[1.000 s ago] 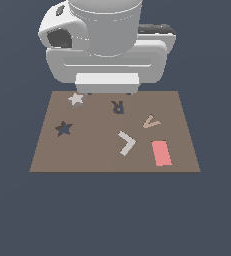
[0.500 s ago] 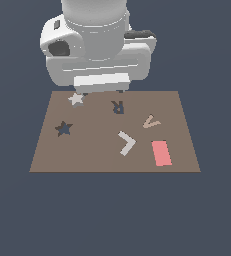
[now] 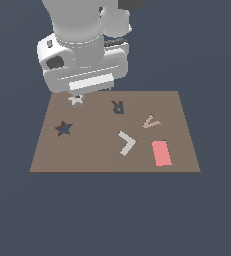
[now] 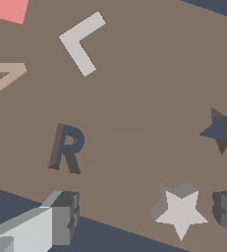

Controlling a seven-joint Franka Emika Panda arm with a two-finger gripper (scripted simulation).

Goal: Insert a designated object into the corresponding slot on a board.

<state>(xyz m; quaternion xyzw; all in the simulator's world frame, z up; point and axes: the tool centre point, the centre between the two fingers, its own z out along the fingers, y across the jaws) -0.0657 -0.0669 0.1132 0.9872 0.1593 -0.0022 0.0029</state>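
The designated object, a small grey-white star (image 3: pixel 76 100) (image 4: pixel 180 211), lies flat on the brown board (image 3: pixel 97 150) (image 4: pixel 134 98) near its far edge, toward the exterior view's left. The slot, a dark navy star cutout (image 3: pixel 63 128) (image 4: pixel 220 129), lies a short way nearer on the board. In the exterior view the arm's hand (image 3: pixel 84 65) hangs above the star and hides the fingers. In the wrist view my gripper (image 4: pixel 144 214) is open. Its fingers (image 4: pixel 61 216) stand on either side of the star without touching it, and the star lies closer to one of them.
On the board are a dark R-shaped cutout (image 3: pixel 118 106) (image 4: pixel 68 147), a tan V shape (image 3: pixel 150 121) (image 4: pixel 4 78), a white chevron piece (image 3: pixel 126 143) (image 4: pixel 81 42) and a pink rectangle (image 3: pixel 160 152) (image 4: pixel 9 9). Dark blue floor surrounds the board.
The arm's hand has shifted toward the exterior view's left and now hangs over the star. The star and the other pieces have not moved.
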